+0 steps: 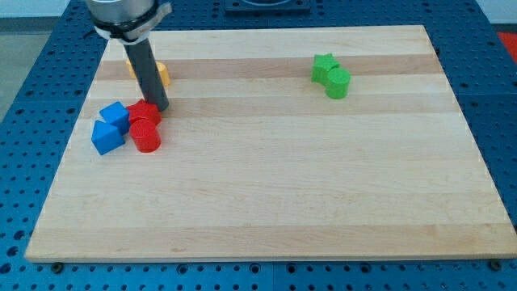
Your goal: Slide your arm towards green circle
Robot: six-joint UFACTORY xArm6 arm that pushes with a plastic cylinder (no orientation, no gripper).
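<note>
The green circle (338, 82), a short green cylinder, sits at the view's upper right, touching a green star-shaped block (324, 67) just above-left of it. My tip (159, 107) is at the view's upper left, far to the left of the green circle. It stands at the top edge of a red block (145, 114).
A red cylinder (148, 137) lies just below the red block. Two blue blocks (115, 114) (106, 137) sit to their left. An orange block (161, 74) is partly hidden behind the rod. The wooden board (275, 202) lies on a blue perforated table.
</note>
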